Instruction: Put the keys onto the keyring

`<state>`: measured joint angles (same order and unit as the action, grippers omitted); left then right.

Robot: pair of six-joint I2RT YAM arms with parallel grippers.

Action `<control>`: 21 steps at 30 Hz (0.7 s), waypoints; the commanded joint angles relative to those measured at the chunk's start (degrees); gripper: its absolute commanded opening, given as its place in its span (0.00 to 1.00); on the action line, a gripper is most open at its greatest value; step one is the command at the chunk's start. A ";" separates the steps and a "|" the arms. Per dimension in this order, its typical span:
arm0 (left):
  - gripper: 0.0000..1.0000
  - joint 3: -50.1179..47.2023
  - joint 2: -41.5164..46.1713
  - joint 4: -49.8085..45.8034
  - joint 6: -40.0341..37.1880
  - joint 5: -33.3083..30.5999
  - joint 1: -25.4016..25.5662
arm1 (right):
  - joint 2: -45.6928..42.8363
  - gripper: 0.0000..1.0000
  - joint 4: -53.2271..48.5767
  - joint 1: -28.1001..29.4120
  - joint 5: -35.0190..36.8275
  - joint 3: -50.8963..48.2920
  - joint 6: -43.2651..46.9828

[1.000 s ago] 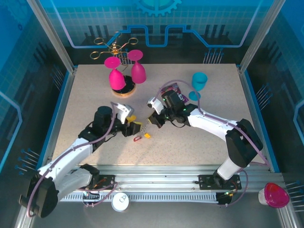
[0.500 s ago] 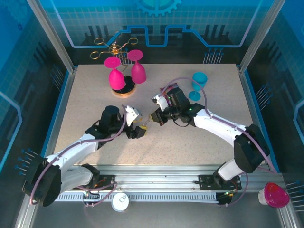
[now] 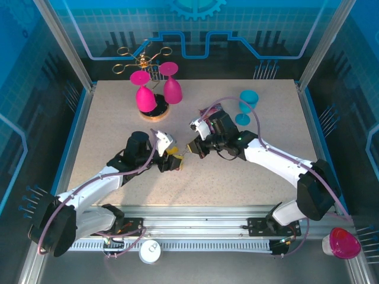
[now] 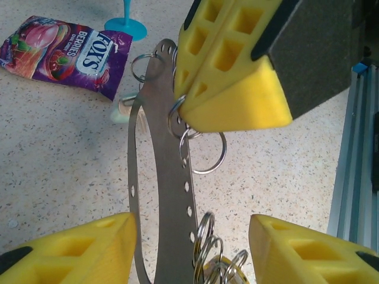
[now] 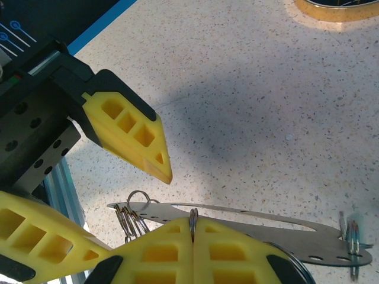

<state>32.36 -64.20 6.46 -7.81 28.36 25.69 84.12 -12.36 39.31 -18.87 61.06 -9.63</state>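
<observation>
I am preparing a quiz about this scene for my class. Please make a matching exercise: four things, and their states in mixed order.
Things:
1. right gripper
2. left gripper
3. Fox's candy packet
4. teal goblet

States:
a. lying flat
b. open, one finger on each side of the metal keyring strip
c. standing upright
d. shut on a ring of that strip

Pairs: 1-d; 2-b; 3-a; 4-c

speckled table (image 3: 106, 118), blue patterned walls (image 3: 266, 23)
</observation>
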 commanded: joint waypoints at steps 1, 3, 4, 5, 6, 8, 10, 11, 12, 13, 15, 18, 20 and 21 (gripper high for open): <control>0.52 2.66 -0.74 1.79 0.97 1.58 0.93 | -1.68 0.00 1.20 1.30 1.59 0.15 0.45; 0.49 3.11 -1.42 1.38 0.61 1.50 1.20 | -1.67 0.00 1.02 1.86 2.51 0.53 0.30; 0.46 3.31 -1.70 1.45 0.53 1.42 1.29 | -1.68 0.00 0.94 2.08 2.87 0.71 0.31; 0.45 3.41 -1.93 1.54 0.52 1.39 1.37 | -1.74 0.00 0.86 2.35 3.14 0.86 0.26; 0.44 3.50 -2.05 1.63 0.39 1.44 1.47 | -1.74 0.00 0.64 2.51 3.44 1.02 0.22; 0.41 3.67 -2.24 1.55 0.05 1.37 1.78 | -1.76 0.00 0.49 2.80 3.84 1.22 -0.03; 0.34 3.92 -2.30 1.13 -0.51 1.35 1.99 | -1.83 0.00 0.50 3.14 4.30 1.35 -0.48; 0.31 4.02 -2.29 0.81 -0.74 1.38 1.99 | -1.93 0.00 0.45 3.38 4.57 1.41 -0.64; 0.30 4.09 -2.18 0.43 -1.05 1.35 2.08 | -2.02 0.00 0.33 3.42 4.84 1.48 -0.75; 0.30 4.05 -1.99 0.08 -1.35 1.31 2.07 | -2.03 0.00 0.31 3.52 5.06 1.54 -0.90; 0.31 3.96 -1.61 -0.81 -1.99 1.31 2.17 | -2.10 0.00 0.16 3.59 5.57 1.52 -1.24; 0.31 3.70 -1.01 -2.31 -2.95 1.01 2.12 | -2.37 0.00 0.26 3.71 5.87 1.66 -1.54; 0.31 3.51 -0.84 -2.75 -3.25 0.44 2.16 | -2.42 0.00 0.50 3.84 5.71 1.72 -1.62; 0.31 3.46 -0.90 -2.94 -3.34 0.23 2.15 | -2.46 0.00 0.56 4.05 5.61 1.74 -1.75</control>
<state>34.59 -66.02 5.45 -9.32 28.32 27.35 83.57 -12.56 42.41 -13.63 61.08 -10.55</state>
